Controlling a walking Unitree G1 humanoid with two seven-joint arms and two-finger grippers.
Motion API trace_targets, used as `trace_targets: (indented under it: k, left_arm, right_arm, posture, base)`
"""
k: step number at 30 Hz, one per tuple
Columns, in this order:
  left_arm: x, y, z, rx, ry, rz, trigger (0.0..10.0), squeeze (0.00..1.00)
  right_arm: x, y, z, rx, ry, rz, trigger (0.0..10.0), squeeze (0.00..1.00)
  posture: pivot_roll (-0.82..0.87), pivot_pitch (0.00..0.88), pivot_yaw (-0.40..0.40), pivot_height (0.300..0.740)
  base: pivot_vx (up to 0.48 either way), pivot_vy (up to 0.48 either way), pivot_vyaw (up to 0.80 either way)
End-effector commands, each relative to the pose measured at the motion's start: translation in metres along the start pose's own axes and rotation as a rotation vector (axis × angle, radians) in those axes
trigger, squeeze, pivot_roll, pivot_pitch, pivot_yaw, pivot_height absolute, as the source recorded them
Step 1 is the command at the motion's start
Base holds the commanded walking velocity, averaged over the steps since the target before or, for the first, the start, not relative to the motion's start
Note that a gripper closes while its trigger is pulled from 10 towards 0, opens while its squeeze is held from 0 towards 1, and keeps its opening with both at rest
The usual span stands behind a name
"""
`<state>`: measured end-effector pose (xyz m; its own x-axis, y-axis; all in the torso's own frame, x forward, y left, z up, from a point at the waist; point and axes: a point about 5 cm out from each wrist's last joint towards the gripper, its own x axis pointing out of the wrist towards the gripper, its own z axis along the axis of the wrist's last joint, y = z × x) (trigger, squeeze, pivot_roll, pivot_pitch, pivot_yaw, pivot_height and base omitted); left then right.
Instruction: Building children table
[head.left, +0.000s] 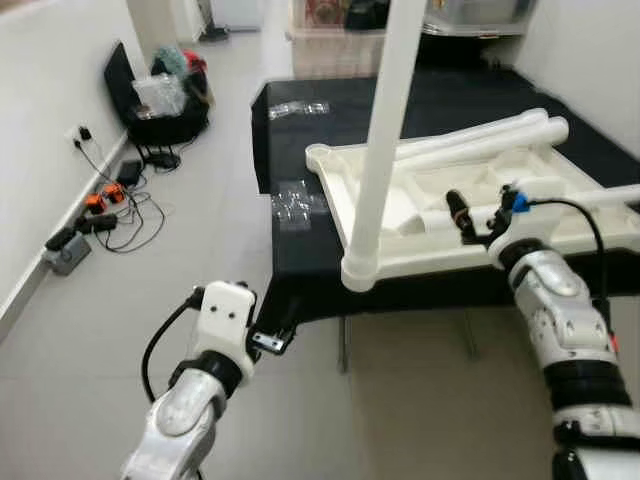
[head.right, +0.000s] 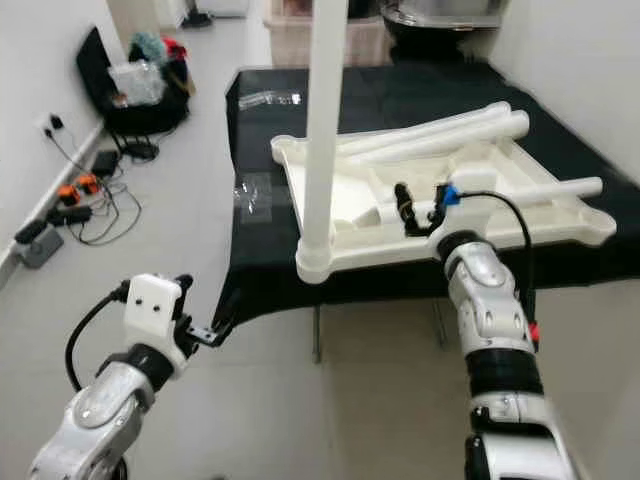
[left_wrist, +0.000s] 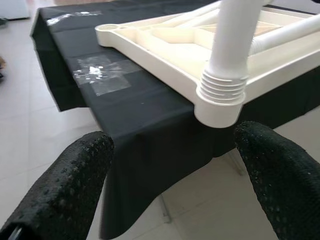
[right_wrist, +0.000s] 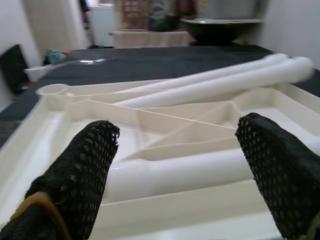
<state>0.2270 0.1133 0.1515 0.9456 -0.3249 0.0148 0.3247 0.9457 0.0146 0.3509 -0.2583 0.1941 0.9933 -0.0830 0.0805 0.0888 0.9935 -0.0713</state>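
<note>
Your white plastic children's tabletop (head.left: 470, 215) lies upside down on the counter (head.left: 420, 105), which is draped in a black cloth. One white leg (head.left: 385, 130) stands upright in the tabletop's near-left corner socket; your left wrist view shows its ribbed collar seated in that socket. Two loose legs (head.left: 480, 140) lie side by side across the far part of the tabletop, and another leg (head.right: 520, 192) lies across its near part.

Your right pincer (head.left: 470, 215) hovers over the tabletop's near edge. The right wrist view shows its fingers (right_wrist: 75, 175) spread apart, open and gripping nothing, with the near leg lying just beyond them.

Your left pincer (head.left: 272, 340) sits low in front of the counter's near-left corner, beside the hanging cloth. The left wrist view shows its fingers (left_wrist: 65, 185) wide apart and empty.

Strips of clear tape (head.left: 295, 205) lie on the cloth left of the tabletop. In the head views, cables and a power strip (head.left: 65, 250) lie on the floor by the left wall.
</note>
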Motion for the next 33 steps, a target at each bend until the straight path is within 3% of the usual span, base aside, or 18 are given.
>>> trace_targets:
  k: [1, 2, 6, 11, 14, 16, 18, 19, 23, 24, 26, 28, 29, 31, 33]
  left_arm:
    - [-0.002, 0.0, -0.001, -0.002, 0.013, 0.001, 10.0, 0.0]
    - [-0.003, 0.0, -0.001, -0.003, 0.012, 0.0, 10.0, 0.0]
    - [-0.003, 0.0, -0.001, -0.003, 0.012, -0.002, 10.0, 0.0]
    - [-0.002, -0.002, -0.001, -0.005, 0.011, -0.007, 10.0, 0.0]
    - [-0.004, -0.003, -0.003, 0.0, 0.023, -0.019, 10.0, 0.0]
    - [-0.004, -0.003, -0.003, 0.0, 0.023, -0.019, 10.0, 0.0]
    - [-0.004, -0.004, -0.004, -0.002, 0.027, -0.024, 10.0, 0.0]
    - [-0.005, -0.005, -0.005, -0.004, 0.031, -0.031, 10.0, 0.0]
    - [-0.006, -0.004, -0.006, -0.001, 0.034, -0.035, 10.0, 0.0]
    - [-0.007, -0.003, -0.006, 0.0, 0.036, -0.037, 10.0, 0.0]
    - [-0.007, -0.003, -0.006, 0.001, 0.037, -0.038, 10.0, 0.0]
    - [-0.007, -0.005, -0.007, 0.002, 0.043, -0.05, 10.0, 0.0]
    - [-0.007, -0.005, -0.007, 0.002, 0.043, -0.05, 10.0, 0.0]
    - [-0.007, -0.006, -0.008, -0.004, 0.042, -0.062, 10.0, 0.0]
    - [-0.007, -0.006, -0.008, -0.004, 0.042, -0.062, 10.0, 0.0]
  right_arm:
    - [0.004, -0.02, 0.009, -0.063, -0.021, -0.185, 10.0, 0.0]
    - [0.004, -0.027, 0.011, -0.087, -0.021, -0.251, 10.0, 0.0]
    - [0.005, -0.032, 0.013, -0.098, -0.024, -0.294, 10.0, 0.0]
    - [0.008, -0.028, 0.017, -0.063, -0.047, -0.267, 10.0, 0.0]
    - [0.011, -0.025, 0.011, 0.061, -0.044, -0.142, 10.0, 0.0]
    - [0.011, -0.025, 0.011, 0.061, -0.044, -0.142, 10.0, 0.0]
    - [0.012, -0.026, 0.008, 0.049, -0.017, -0.078, 10.0, 0.0]
    - [0.011, -0.034, 0.002, -0.04, 0.052, 0.043, 10.0, 0.0]
    - [0.008, -0.048, 0.002, -0.127, 0.107, 0.118, 10.0, 0.0]
    - [0.005, -0.062, 0.007, -0.193, 0.154, 0.174, 10.0, 0.0]
    - [0.004, -0.066, 0.008, -0.216, 0.163, 0.191, 10.0, 0.0]
    - [-0.002, -0.071, 0.009, -0.201, 0.216, 0.321, 10.0, 0.0]
    - [-0.002, -0.071, 0.009, -0.201, 0.216, 0.321, 10.0, 0.0]
    - [-0.01, -0.068, 0.009, -0.158, 0.249, 0.506, 10.0, 0.0]
    - [-0.01, -0.068, 0.009, -0.158, 0.249, 0.506, 10.0, 0.0]
  posture:
    - [0.01, 0.09, -0.044, 0.74]
    - [0.01, 0.092, -0.043, 0.74]
    - [0.01, 0.09, -0.042, 0.74]
    - [0.01, 0.09, -0.036, 0.74]
    - [0.01, 0.079, -0.041, 0.74]
    - [0.01, 0.079, -0.041, 0.74]
    - [0.02, 0.076, -0.042, 0.74]
    - [0.02, 0.071, -0.041, 0.74]
    - [0.02, 0.067, -0.04, 0.74]
    - [0.01, 0.065, -0.036, 0.74]
    - [0.01, 0.065, -0.036, 0.74]
    - [0.01, 0.061, -0.035, 0.74]
    - [0.01, 0.061, -0.035, 0.74]
    - [0.01, 0.06, -0.035, 0.74]
    - [0.01, 0.06, -0.035, 0.74]
  base:
    - [0.0, 0.0, 0.0]
    - [0.0, 0.0, 0.0]
    - [0.0, 0.0, 0.0]
    - [0.0, 0.0, 0.0]
    - [0.0, 0.0, 0.0]
    - [0.0, 0.0, 0.0]
    - [0.0, 0.0, 0.0]
    - [0.0, 0.0, 0.0]
    - [0.0, 0.0, 0.0]
    - [0.0, 0.0, 0.0]
    - [0.0, 0.0, 0.0]
    - [0.0, 0.0, 0.0]
    - [0.0, 0.0, 0.0]
    - [0.0, 0.0, 0.0]
    - [0.0, 0.0, 0.0]
